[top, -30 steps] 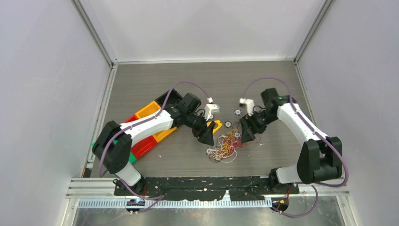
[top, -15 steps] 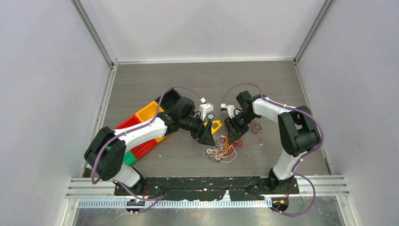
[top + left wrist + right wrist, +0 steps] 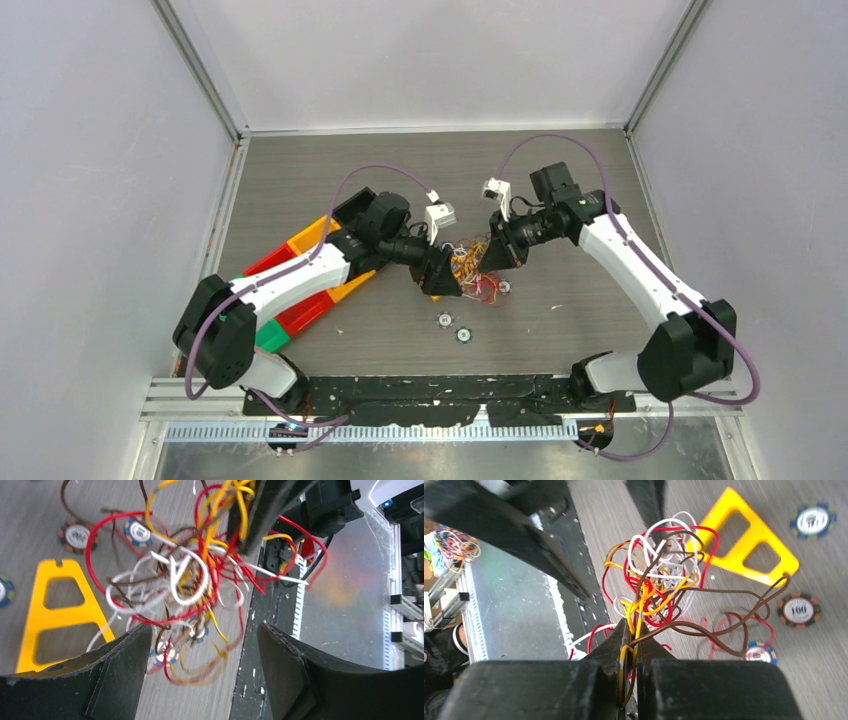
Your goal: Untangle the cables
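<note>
The cables (image 3: pixel 468 262) form a small tangle of red, yellow, white and brown wires hanging above the table between both grippers. My right gripper (image 3: pixel 497 252) is shut on yellow and brown strands (image 3: pixel 631 635) at the tangle's edge. The rest of the cables (image 3: pixel 659 580) fan out beyond its tips. My left gripper (image 3: pixel 440 277) stands open just left of the tangle. In the left wrist view the cables (image 3: pixel 190 570) dangle ahead of its spread fingers (image 3: pixel 117 670), with loose loops dipping between them without being held.
Poker chips lie on the table (image 3: pixel 444 320) (image 3: pixel 464 335) (image 3: pixel 799 610) (image 3: pixel 78 534). A yellow triangular frame (image 3: pixel 60 615) (image 3: pixel 744 545) lies flat under the tangle. Red, orange and green bins (image 3: pixel 310 275) sit under the left arm. The black base rail (image 3: pixel 440 385) runs along the near edge.
The right gripper closed on the tangle and lifted it up and away from the near edge. Two chips stayed where the tangle lay. The left gripper opened wider and moved back with it.
</note>
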Available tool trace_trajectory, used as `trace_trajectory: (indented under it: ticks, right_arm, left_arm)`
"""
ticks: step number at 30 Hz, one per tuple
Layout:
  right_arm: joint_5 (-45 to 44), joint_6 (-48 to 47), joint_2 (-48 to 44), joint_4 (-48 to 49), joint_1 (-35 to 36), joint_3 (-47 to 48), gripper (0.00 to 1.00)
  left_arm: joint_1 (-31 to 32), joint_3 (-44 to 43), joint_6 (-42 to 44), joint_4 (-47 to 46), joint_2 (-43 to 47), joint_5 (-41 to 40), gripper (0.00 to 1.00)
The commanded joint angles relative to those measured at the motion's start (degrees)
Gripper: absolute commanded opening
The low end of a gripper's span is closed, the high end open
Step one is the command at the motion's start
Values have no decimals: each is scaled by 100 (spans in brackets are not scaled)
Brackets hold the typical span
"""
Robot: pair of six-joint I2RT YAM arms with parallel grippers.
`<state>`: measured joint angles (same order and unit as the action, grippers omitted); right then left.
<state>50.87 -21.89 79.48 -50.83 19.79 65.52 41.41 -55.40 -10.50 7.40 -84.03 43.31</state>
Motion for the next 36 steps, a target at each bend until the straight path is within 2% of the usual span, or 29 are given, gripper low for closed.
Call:
trace_trajectory:
  ticks: [1, 2, 3, 4, 6, 7, 9, 10, 13, 16, 23, 25, 32, 36]
  right_arm:
    - [765, 351, -334, -28, -19, 293, 6]
    - [832, 422, -375, 22, -23, 314, 6]
    - [883, 536, -454, 93, -49, 322, 5]
    - [947, 576, -488, 114, -74, 350, 6]
    - [957, 631, -545, 107, -261, 413, 5]
    - [919, 507, -546, -19, -351, 472, 5]
    - [511, 117, -499, -330, -652, 595, 5]
    - [41, -173, -454, -418, -909, 634, 6]
    - [-1154, -568, -395, -415, -1560, 708, 6]
    - [-1972, -869, -336, 12, -2252, 769, 6]
    - [-3377, -894, 60, 1129, -2853, 810, 5]
    - [-3621, -942, 328, 1354, -2986, 831, 5]
    - [-3007, -912, 915, 1204, -3227, 965, 5]
    - [-3479, -1196, 1218, 1467, -3263, 813, 5]
  left_arm:
    - [133, -457, 434, -37, 104, -148, 78]
    - [150, -508, 435, -21, 67, -215, 76]
    - [156, -571, 435, 27, 25, -297, 68]
    - [157, -648, 439, 110, -3, -366, 56]
    - [136, -763, 547, 330, 25, -426, 14]
    - [95, -724, 560, 354, 167, -399, 0]
    - [-36, -544, 512, 265, 495, -146, 0]
    - [-120, -499, 511, 358, 651, -23, 0]
    - [-369, -441, 684, 970, 1079, 284, 0]
    - [-667, -392, 779, 1404, 1511, 687, 0]
    - [-1009, -719, 634, 1801, 2163, 1568, 0]
    - [-1183, -873, 455, 1812, 2321, 1779, 0]
    - [-1698, -1544, 317, 1975, 2668, 1977, 0]
    - [-2235, -2267, -255, 1670, 2667, 2202, 0]
